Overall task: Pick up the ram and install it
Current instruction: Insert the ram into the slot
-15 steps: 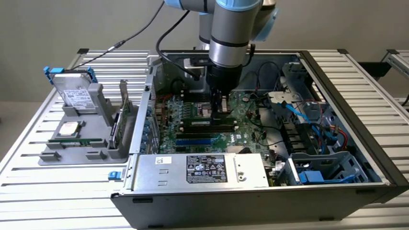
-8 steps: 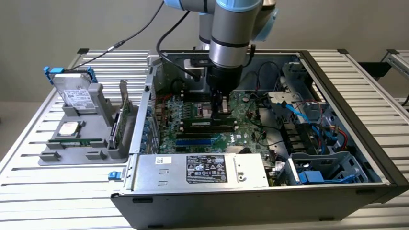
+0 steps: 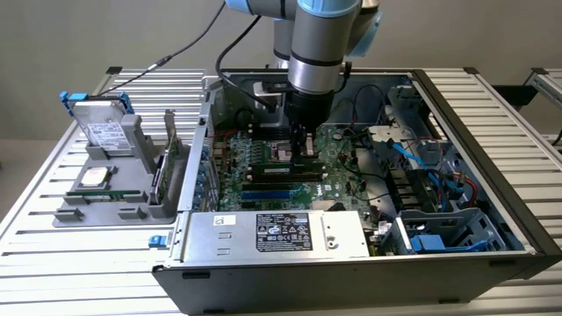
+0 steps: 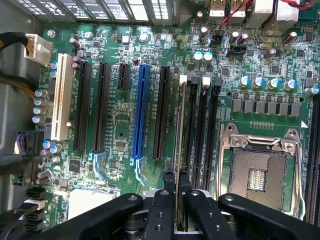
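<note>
Ram (image 4: 178, 135) apparently upright in end effector (image 4: 176, 181)

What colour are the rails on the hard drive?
Blue rails on the hard drive, clearest in the exterior view.

The open case (image 3: 351, 284) fills the middle and right of the exterior frame, on the table (image 3: 501, 112). At the frame's left, on the same table, sits a holder (image 3: 97, 214), with the hard drive (image 3: 104, 131) upright at its far end and the processor chip (image 3: 95, 176) lying nearer the front. Inside the case, the power supply (image 3: 281, 232) lies along the near wall, with the motherboard (image 3: 263, 191) behind it. The gripper (image 3: 306, 150) hangs over the board's centre, clamped on the ram (image 4: 178, 145), which stands on edge in line with the memory slots (image 4: 201, 135), beside the processor socket (image 4: 260, 170).
</note>
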Controlling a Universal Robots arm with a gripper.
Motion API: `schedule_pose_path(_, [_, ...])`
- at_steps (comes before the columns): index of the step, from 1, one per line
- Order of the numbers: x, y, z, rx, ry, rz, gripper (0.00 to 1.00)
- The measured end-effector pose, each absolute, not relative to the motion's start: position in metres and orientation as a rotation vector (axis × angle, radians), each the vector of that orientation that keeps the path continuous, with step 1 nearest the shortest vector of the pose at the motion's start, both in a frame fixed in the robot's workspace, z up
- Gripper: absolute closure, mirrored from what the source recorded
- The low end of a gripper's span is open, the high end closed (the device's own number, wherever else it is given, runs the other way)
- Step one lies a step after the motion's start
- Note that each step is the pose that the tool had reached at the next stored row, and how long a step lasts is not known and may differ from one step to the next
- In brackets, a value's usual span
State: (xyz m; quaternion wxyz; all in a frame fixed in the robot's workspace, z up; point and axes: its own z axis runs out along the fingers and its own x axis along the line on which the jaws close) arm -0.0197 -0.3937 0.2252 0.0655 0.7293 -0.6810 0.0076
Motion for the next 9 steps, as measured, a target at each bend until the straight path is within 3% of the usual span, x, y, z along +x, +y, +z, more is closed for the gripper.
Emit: schedule_pose_path(9, [-0.0198, -0.3926, 0.222, 2.196, -2.058, 0.023, 0.86])
